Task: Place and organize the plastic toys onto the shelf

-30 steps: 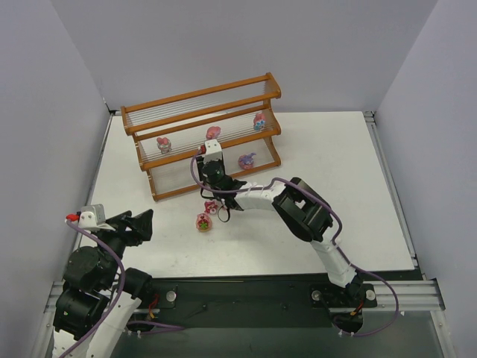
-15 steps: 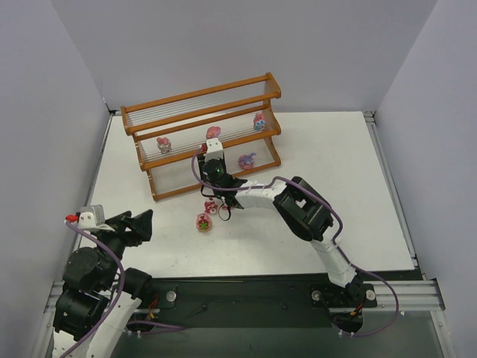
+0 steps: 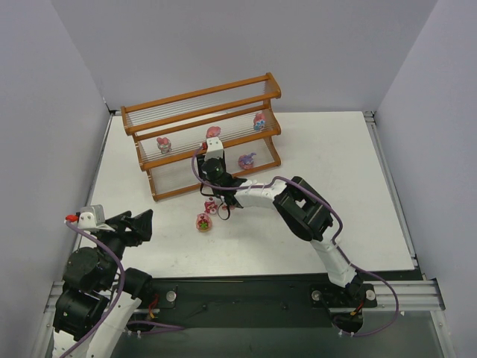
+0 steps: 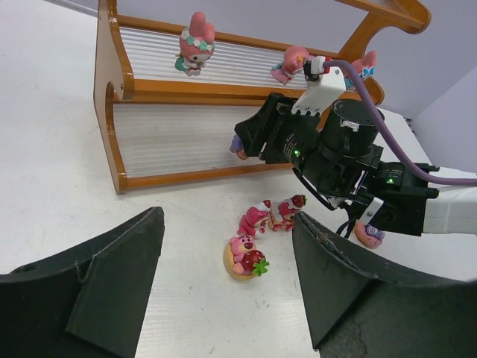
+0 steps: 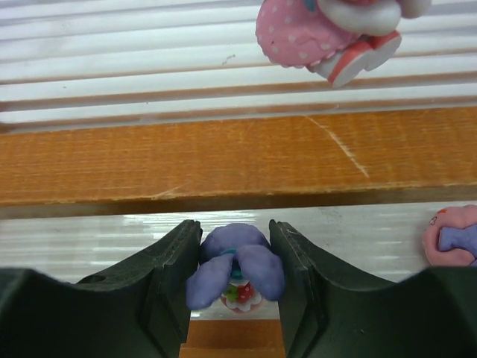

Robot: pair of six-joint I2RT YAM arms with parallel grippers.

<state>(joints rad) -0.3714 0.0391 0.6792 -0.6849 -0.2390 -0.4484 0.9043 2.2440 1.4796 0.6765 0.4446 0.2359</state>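
Observation:
The shelf (image 3: 201, 93) stands at the back of the table, its wooden rail filling the right wrist view (image 5: 223, 156). My right gripper (image 3: 211, 165) is opening around a purple bunny-eared toy (image 5: 235, 268) at the lowest tier, low over the rods. Three toys stand on the middle tier (image 3: 164, 144) (image 3: 213, 133) (image 3: 259, 121), and one purple toy (image 3: 247, 160) is on the lowest tier. A pink bear toy (image 4: 246, 256) and two pink toys (image 4: 256, 218) (image 4: 287, 210) lie on the table before the shelf. My left gripper (image 4: 227, 291) is open and empty, short of the bear.
The right arm (image 3: 298, 209) stretches across the table's middle toward the shelf, above the loose toys. Grey walls close in the table on the left, back and right. A purple cable (image 4: 402, 142) loops off the right wrist.
My right gripper has opened slightly around the purple toy. The left arm and the loose toys have not moved.

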